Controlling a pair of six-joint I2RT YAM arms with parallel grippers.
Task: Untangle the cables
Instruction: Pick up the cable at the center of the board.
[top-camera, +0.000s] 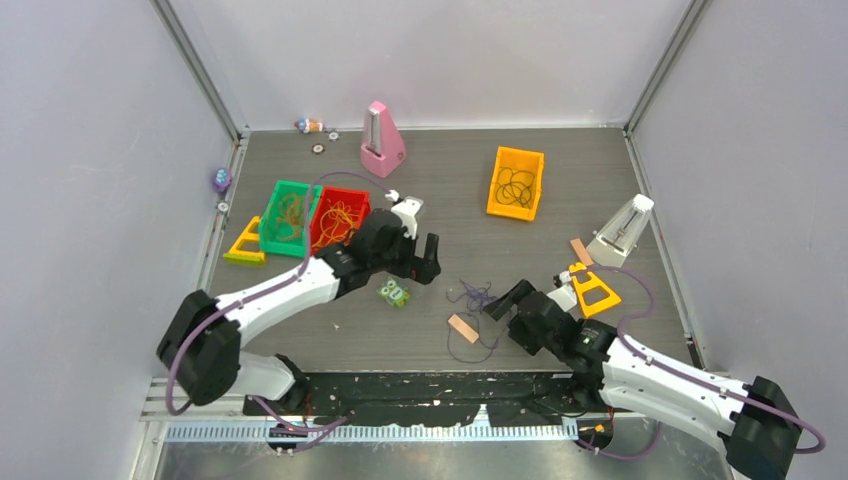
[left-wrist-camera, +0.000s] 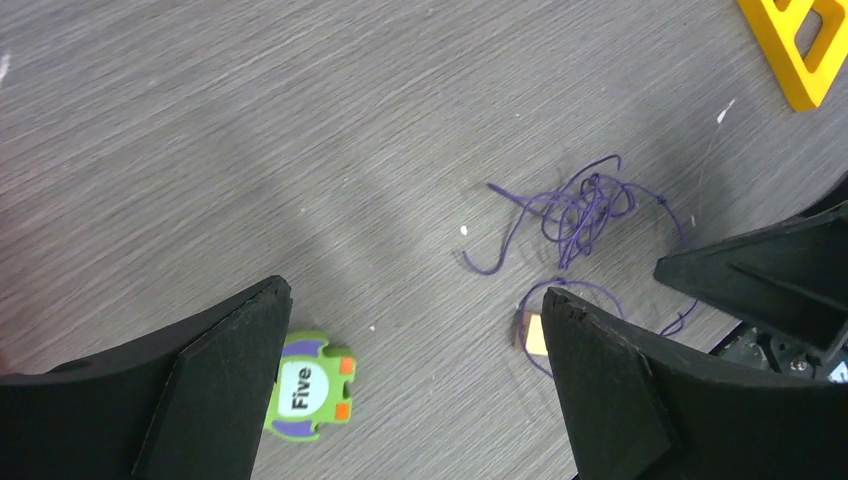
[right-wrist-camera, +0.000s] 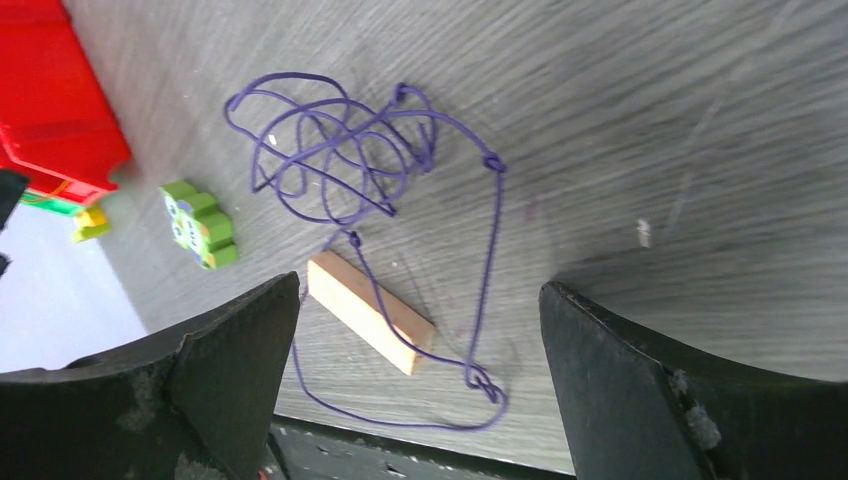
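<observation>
A tangle of thin purple cable (top-camera: 477, 296) lies loose on the grey table, with one long loop trailing toward the near edge. It also shows in the left wrist view (left-wrist-camera: 585, 205) and the right wrist view (right-wrist-camera: 345, 160). My left gripper (top-camera: 420, 266) is open and empty, hovering left of the tangle (left-wrist-camera: 415, 295). My right gripper (top-camera: 512, 298) is open and empty just right of the tangle, above the trailing loop (right-wrist-camera: 420, 290). More cables lie in bins: yellowish in the green bin (top-camera: 287, 215), orange in the red bin (top-camera: 338, 220), dark ones in the yellow bin (top-camera: 515, 185).
A small wooden block (top-camera: 463, 328) lies under the purple loop. A green "Five" toy (top-camera: 394, 293) sits under my left gripper. A yellow triangle (top-camera: 592, 290), a white metronome (top-camera: 622, 232), a pink metronome (top-camera: 382, 140) and another yellow triangle (top-camera: 247, 243) stand around.
</observation>
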